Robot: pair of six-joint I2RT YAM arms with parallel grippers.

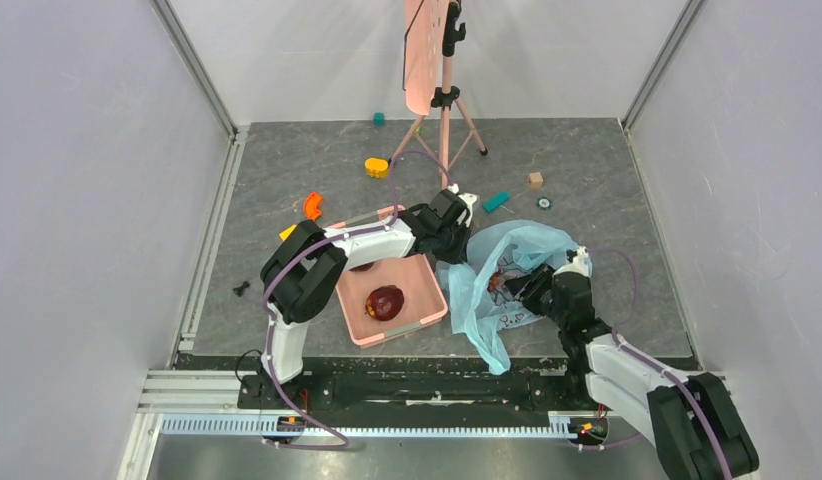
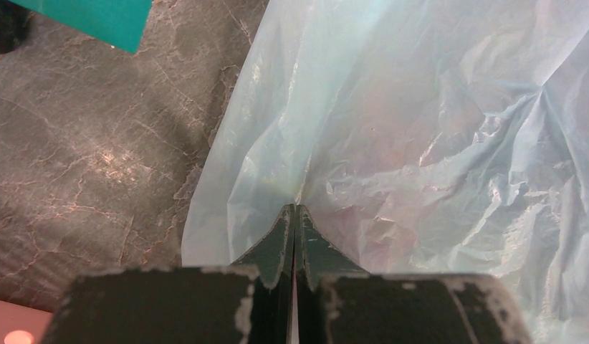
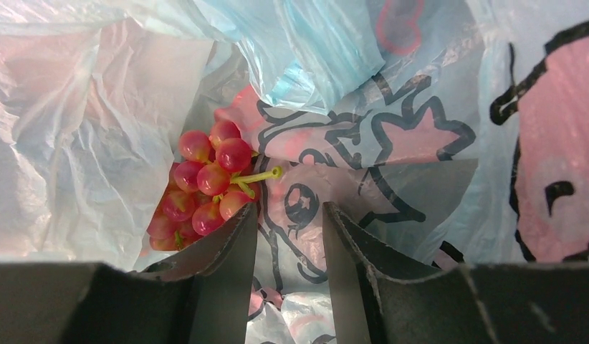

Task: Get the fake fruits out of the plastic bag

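Left wrist view: your left gripper is pinched closed on the plastic bag. Your right gripper is open inside it, grape bunch at ten o'clock. Two dark-red fruits lie in the pink basket.

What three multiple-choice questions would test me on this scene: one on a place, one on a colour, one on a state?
1. Where is the big dark-red fruit?
A) in the pink basket
B) on a shelf
C) in a drawer

2. What colour is the plastic bag?
A) green
B) light blue
C) yellow

3. How are the left fingers?
A) spread wide
B) shut on the bag
C) holding a spoon

Answers:
1 A, the basket's walls surround it.
2 B, every view shows pale blue film.
3 B, they pinch a fold of the film.
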